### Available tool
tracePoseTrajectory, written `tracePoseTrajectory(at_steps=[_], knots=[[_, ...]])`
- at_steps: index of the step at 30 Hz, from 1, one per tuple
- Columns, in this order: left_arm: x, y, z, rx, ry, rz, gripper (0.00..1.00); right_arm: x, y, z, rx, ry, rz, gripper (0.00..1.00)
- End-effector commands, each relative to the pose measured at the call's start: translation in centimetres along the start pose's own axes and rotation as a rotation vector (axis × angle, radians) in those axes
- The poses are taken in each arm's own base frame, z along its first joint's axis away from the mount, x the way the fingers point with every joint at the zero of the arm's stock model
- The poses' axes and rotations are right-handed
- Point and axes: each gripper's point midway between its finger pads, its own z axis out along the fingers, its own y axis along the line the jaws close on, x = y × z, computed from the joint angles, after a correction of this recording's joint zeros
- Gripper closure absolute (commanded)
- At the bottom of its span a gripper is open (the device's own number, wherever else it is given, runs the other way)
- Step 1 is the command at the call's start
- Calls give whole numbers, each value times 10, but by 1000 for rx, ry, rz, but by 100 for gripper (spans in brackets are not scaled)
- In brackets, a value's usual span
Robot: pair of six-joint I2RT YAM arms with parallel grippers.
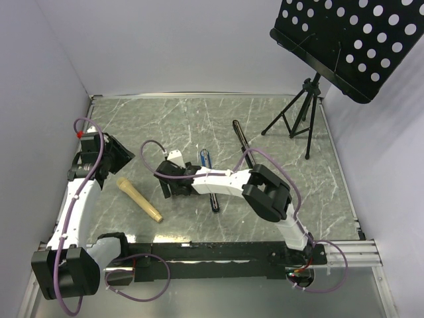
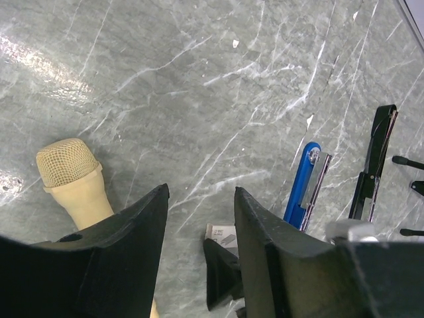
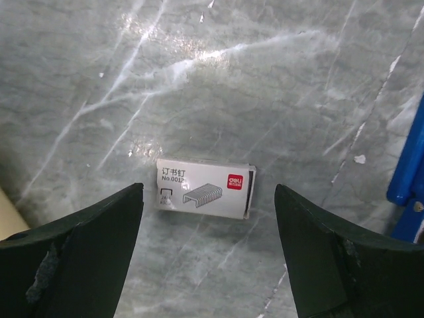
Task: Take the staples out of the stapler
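A blue stapler (image 1: 205, 158) lies open on the marble table, with a silvery rail along it in the left wrist view (image 2: 301, 189). A black stapler (image 1: 240, 138) lies open to its right and also shows in the left wrist view (image 2: 374, 156). No loose staples show. A small white staple box (image 3: 204, 189) lies flat just ahead of my right gripper (image 3: 209, 193), which is open and empty above the table (image 1: 165, 179). My left gripper (image 2: 201, 192) is open and empty at the far left (image 1: 119, 156).
A tan microphone (image 1: 139, 199) lies between the two arms and shows in the left wrist view (image 2: 66, 172). A black music stand on a tripod (image 1: 301, 112) is at the back right. White walls enclose the table on the left and right.
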Motion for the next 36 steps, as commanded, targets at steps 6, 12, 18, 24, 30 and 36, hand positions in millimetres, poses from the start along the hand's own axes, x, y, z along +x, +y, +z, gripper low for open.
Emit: tracePoseTrajectory(at_steps=[6,12,18,24,30,36], knots=[[-4,-2,-3,16,-21,27,50,1,11,2,67,10,-8,16],[-3,-1,-2,13,-15,27,50,4,8,6,94,21,-13,28],[-3,-1,-2,13,-15,27,50,4,11,5,72,11,-13,44],[-2,0,-2,11,-13,26,50,-1,17,0,43,1,-15,37],[-7,-15,-12,72,-17,38,50,-35,25,-46,-72,-65,-51,0],[-26,-70,-65,314,-77,93,47,-70,-17,-146,-142,-211,-33,0]])
